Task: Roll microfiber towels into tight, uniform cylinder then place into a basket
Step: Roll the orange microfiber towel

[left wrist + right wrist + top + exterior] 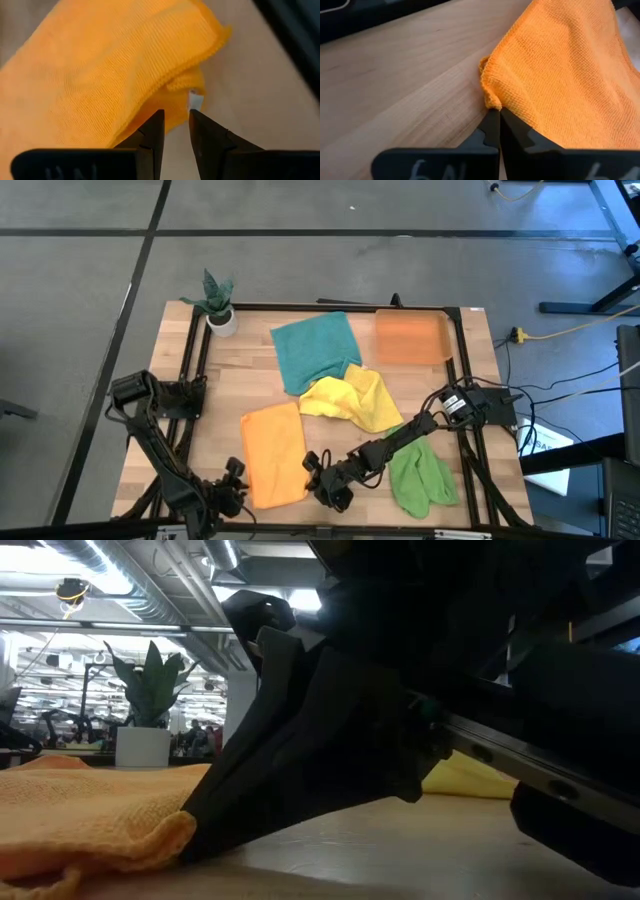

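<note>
High view shows the orange towel (273, 453) lying flat at lower centre-left, the right gripper (318, 472) pinched on its near corner — rolling is just starting, needing a lift and fold — while the left gripper (236, 485) waits, spread.

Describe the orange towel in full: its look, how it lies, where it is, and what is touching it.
The orange towel is a soft, finely knitted microfiber cloth lying mostly flat on the wooden table, near its front edge, apart from the other towels. It is not yet rolled; its edge is folded over in places. The right gripper is shut on one near corner, lifting it slightly. The left gripper stands open at the other near corner, where a small white tag shows.
</note>
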Available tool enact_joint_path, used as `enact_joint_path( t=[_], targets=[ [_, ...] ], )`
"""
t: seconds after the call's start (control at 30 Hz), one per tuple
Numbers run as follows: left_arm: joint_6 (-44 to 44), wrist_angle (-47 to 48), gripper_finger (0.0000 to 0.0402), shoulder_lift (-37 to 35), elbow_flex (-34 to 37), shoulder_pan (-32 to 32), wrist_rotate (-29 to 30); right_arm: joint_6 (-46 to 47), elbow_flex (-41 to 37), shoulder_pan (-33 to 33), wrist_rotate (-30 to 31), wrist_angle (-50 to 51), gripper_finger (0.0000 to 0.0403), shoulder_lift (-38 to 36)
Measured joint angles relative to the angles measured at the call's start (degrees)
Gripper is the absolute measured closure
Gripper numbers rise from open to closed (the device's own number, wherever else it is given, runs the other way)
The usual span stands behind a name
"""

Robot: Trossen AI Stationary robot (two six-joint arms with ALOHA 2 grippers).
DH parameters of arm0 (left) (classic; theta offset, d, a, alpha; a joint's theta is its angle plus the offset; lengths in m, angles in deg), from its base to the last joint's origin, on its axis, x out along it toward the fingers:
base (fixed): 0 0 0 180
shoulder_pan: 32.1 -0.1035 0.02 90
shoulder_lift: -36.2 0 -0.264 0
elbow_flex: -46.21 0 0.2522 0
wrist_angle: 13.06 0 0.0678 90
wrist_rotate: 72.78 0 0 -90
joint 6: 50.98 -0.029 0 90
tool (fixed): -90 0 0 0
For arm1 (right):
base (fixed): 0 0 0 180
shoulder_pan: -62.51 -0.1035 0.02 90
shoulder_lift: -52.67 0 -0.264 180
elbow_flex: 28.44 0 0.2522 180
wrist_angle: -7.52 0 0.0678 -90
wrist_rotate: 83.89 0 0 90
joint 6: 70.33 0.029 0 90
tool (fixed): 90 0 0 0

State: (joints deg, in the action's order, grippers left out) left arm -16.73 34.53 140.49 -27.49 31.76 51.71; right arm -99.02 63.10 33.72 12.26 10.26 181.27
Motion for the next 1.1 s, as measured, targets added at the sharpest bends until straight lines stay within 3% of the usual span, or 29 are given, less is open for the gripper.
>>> enact_joint_path(
  t=[0.13,0.5,0.7,1.1],
  targets=[
    [-0.4,-0.4,0.0321,0.1,0.0,0.1,4.0,0.1,0.0,0.0,0.0,0.0,0.0401,0.0],
    [3.1,-1.8,0.0321,0.1,0.0,2.7,5.2,0.9,0.0,0.1,-0.2,0.0,0.0402,0.0],
    [3.9,-1.7,0.0321,0.1,0.0,4.3,11.6,1.4,0.0,0.2,-0.2,-0.1,0.0403,0.0],
    [-6.3,-2.0,0.0321,0.3,0.0,1.7,10.7,1.6,0.0,0.8,-0.2,-0.1,0.0403,0.0]
  ],
)
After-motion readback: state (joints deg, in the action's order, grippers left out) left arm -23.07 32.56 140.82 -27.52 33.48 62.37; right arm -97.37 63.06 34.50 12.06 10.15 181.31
